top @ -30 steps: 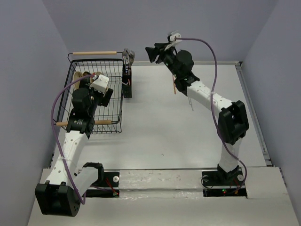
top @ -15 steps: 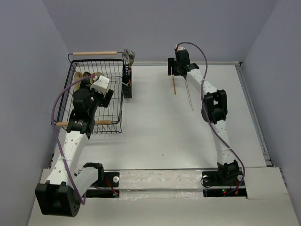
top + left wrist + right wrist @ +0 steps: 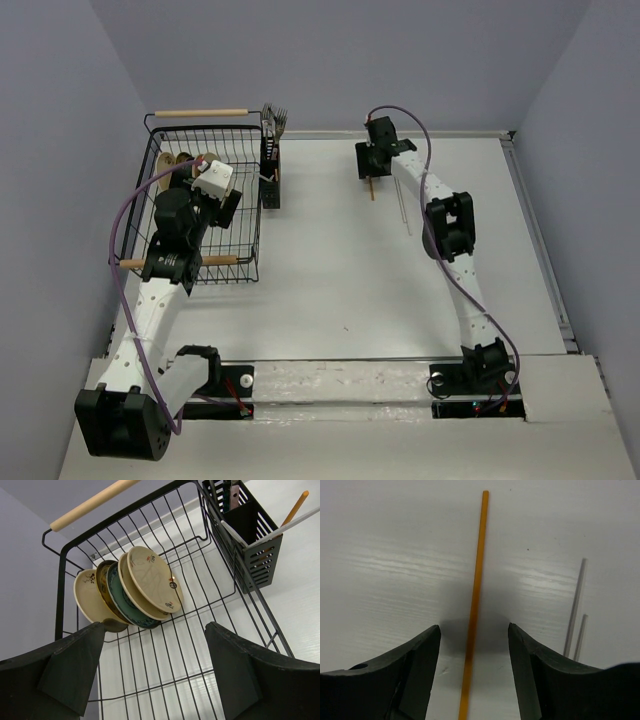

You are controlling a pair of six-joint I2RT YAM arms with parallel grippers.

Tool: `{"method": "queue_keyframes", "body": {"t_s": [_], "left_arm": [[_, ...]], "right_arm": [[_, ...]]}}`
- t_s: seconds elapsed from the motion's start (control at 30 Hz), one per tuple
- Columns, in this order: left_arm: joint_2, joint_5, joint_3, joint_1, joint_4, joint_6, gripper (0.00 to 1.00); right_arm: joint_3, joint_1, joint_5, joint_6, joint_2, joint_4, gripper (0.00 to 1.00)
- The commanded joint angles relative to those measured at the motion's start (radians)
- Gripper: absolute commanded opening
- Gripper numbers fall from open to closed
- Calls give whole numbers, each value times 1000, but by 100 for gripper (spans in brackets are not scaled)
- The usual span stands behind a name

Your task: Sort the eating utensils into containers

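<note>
Sorting is part done. The caddy [image 3: 250, 550] on the dish rack's [image 3: 258, 230] right side holds forks [image 3: 275, 120] and a stowed chopstick [image 3: 295, 507]. Well right of the rack, a loose chopstick [image 3: 475, 580] and two silver sticks [image 3: 575, 625] remain on the table [image 3: 330, 260]. The right gripper [image 3: 474, 629] straddles the loose chopstick, fingers spread, not touching. The left gripper [image 3: 155, 627] hangs over the rack, spread and empty.

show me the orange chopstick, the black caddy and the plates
orange chopstick [image 3: 475, 595], right wrist view, middle of its shaft
black caddy [image 3: 262, 562], left wrist view, its slotted side wall
plates [image 3: 152, 582], left wrist view, face of the front tan plate
</note>
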Motion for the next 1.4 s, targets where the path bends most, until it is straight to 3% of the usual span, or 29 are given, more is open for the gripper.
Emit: {"method": "queue_keyframes", "body": {"t_s": [0.0,0.07,0.2,0.27,0.43,0.57,0.67,0.7,0.83,1.03,1.1,1.13,1.2,1.37], "left_arm": [[-19,16,-2,4,31,12,95],[-21,16,-4,4,29,10,95],[-22,17,-4,4,29,12,95],[-25,17,-4,4,29,12,95],[-30,19,-4,4,26,12,95],[-33,25,-1,4,23,10,95],[-33,40,2,4,20,7,95],[-33,42,2,4,20,7,95],[-39,50,2,4,17,6,95],[-53,27,-2,4,15,12,95],[-50,28,-2,4,17,12,95],[-48,31,-2,4,19,12,95],[-47,34,-4,4,20,12,95],[-51,27,-4,4,19,12,95]], "right_arm": [[32,0,3,-24,31,-59,59],[38,0,14,-32,48,-74,54],[40,0,8,-50,56,-128,20],[-51,0,-1,-52,1,-145,0],[-449,63,3,-1,-238,-139,0],[-906,175,3,98,-460,-159,0],[-1037,195,-3,117,-567,-160,8],[-1069,195,6,115,-576,-169,17],[-1027,195,43,79,-544,-191,27],[-896,195,6,49,-397,-212,26],[-919,195,3,53,-386,-206,20],[-931,195,3,53,-387,-191,10],[-962,195,2,51,-397,-171,0],[-1028,195,29,65,-537,-13,0]]}}
